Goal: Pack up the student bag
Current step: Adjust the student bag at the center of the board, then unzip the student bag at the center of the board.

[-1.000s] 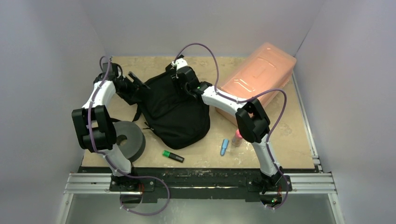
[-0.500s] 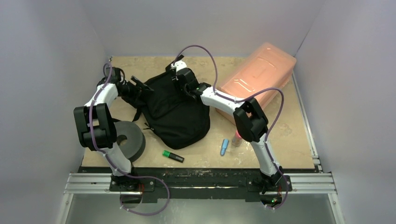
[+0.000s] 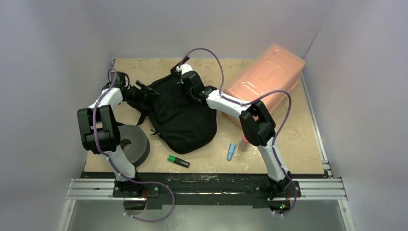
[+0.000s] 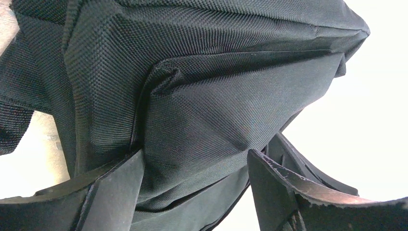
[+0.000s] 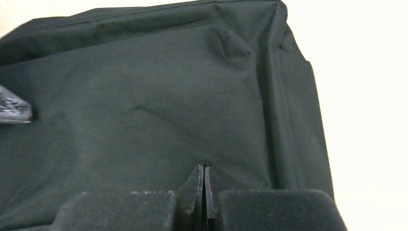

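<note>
My right gripper (image 5: 204, 175) is pinching student bag (image 3: 180, 115) fabric, lower centre | my left gripper (image 4: 195, 156) is straddling a fold, fingers apart | I'm judging slow, opposed pulls best.

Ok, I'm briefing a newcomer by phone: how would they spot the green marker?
Start at the black bag in the middle of the table. Just in front of it, near the front edge, lies the marker, right of the grey ring. It is black with a green end; the pen further right is light blue.

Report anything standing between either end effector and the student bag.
Nothing visible does. The left end effector, open, straddles a fold of the student bag; the right end effector is shut on its fabric.
</note>
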Controlling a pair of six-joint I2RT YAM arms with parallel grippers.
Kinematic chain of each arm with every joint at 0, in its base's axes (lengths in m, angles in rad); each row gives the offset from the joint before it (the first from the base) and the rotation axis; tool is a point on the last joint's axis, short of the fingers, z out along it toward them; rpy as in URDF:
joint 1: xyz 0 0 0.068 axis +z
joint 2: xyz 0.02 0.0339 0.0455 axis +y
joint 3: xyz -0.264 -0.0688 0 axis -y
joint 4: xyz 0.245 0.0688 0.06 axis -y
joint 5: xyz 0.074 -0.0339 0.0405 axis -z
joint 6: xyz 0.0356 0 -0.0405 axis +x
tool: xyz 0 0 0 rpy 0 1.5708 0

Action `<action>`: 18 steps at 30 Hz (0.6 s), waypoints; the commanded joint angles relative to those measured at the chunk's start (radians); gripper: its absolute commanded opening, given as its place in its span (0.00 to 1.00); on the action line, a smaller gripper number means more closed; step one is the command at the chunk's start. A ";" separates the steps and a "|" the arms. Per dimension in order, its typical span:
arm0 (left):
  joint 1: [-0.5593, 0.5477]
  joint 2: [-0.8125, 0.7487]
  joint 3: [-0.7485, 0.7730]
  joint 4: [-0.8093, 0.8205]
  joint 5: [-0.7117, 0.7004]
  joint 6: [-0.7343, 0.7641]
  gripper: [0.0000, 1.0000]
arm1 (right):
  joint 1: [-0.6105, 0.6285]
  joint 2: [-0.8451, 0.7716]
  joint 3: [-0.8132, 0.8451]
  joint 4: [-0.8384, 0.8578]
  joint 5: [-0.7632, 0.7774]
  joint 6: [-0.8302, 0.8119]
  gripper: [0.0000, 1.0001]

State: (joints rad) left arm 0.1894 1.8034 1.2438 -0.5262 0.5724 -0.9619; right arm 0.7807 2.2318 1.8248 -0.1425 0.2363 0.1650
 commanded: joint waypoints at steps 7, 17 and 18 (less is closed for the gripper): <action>-0.039 0.028 -0.034 0.095 0.114 -0.076 0.75 | 0.066 -0.100 -0.010 0.136 -0.272 0.206 0.00; -0.042 0.027 -0.018 0.080 0.113 -0.039 0.75 | 0.114 -0.015 0.018 0.320 -0.577 0.294 0.00; -0.042 0.027 -0.019 0.081 0.112 -0.038 0.75 | 0.114 -0.009 0.032 0.299 -0.584 0.281 0.00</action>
State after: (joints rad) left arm 0.1753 1.8275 1.2129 -0.4725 0.5968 -0.9985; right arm 0.8772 2.2147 1.8080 0.0395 -0.1783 0.4126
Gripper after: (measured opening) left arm 0.759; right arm 0.005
